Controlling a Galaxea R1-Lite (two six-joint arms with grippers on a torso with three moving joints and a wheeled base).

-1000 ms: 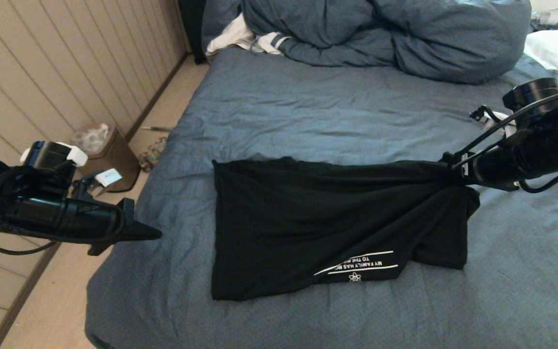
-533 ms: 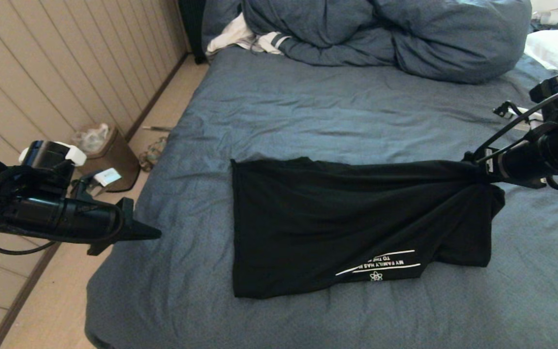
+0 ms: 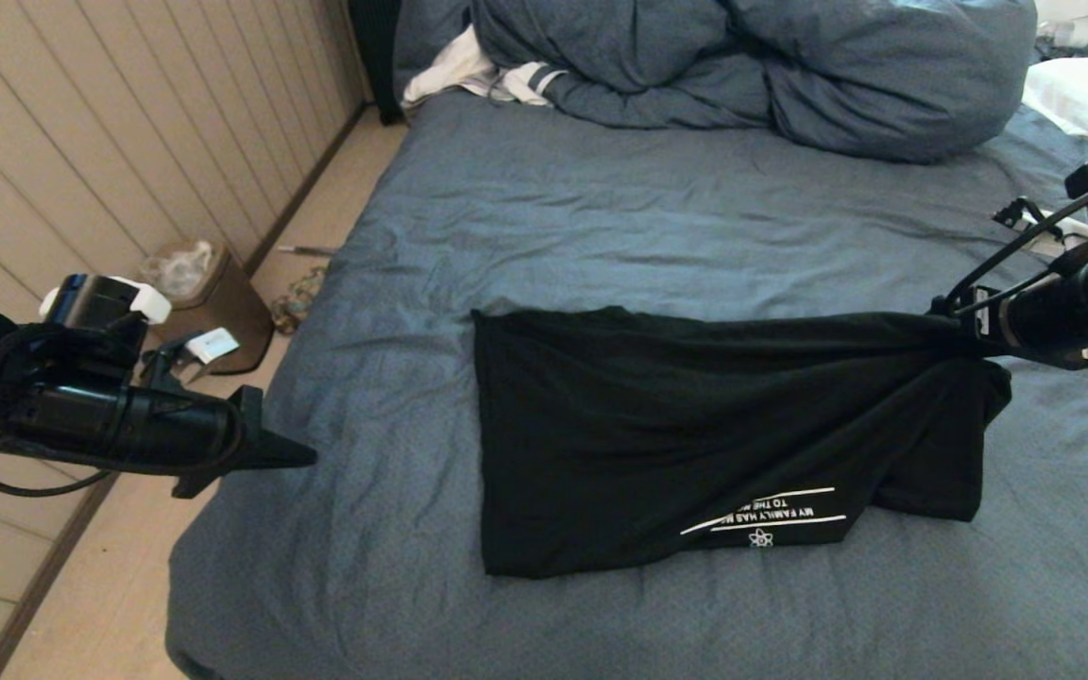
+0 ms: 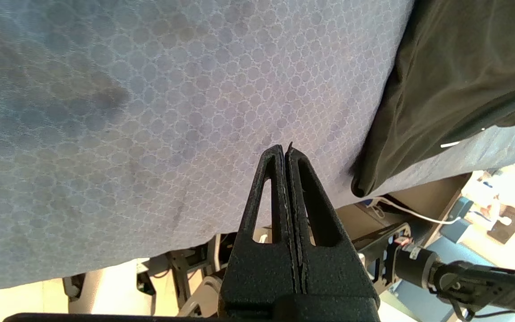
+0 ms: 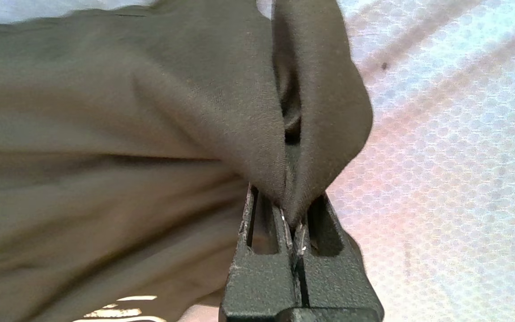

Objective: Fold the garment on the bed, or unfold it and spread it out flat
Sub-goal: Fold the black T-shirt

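My right gripper [image 5: 294, 213] is clamped on a thin pinch of the garment [image 3: 695, 434], which trails away from my fingertips toward my left across the bed [image 3: 601, 217]. The risk, as I judge it — so little cloth sits between the jaws that a hard tug could slip it free, or drag the loose layers into a bunch. The knit is soft, matte black, limp; the sheet under it is wrinkled, with a fine honeycomb weave. My left gripper [image 4: 285, 152] hangs closed and empty, apart from the shirt's far edge.

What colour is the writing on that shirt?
White lettering between two white lines on the black garment, clearest in the head view.
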